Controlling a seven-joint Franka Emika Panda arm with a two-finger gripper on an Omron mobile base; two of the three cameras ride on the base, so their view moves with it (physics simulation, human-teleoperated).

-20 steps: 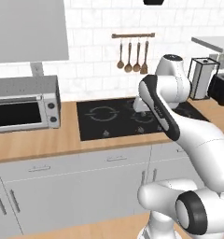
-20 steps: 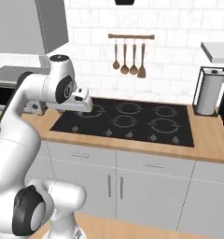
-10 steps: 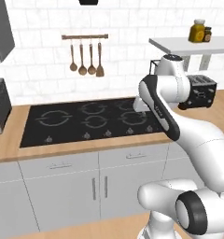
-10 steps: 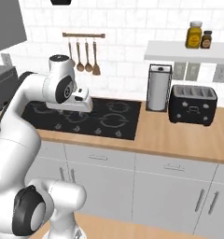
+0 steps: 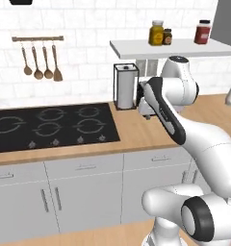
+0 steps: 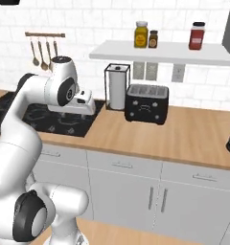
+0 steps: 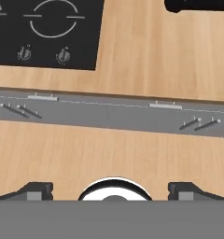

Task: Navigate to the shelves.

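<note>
Arm (image 5: 204,139): glossy white, rounded links
Joints (image 6: 30,223): dark grey discs, black rings
Hand (image 7: 112,190): small dark finger tips

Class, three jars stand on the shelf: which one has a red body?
The rightmost jar on the shelf, standing apart. The big jar is yellow and the small jar beside it is dark.
</note>
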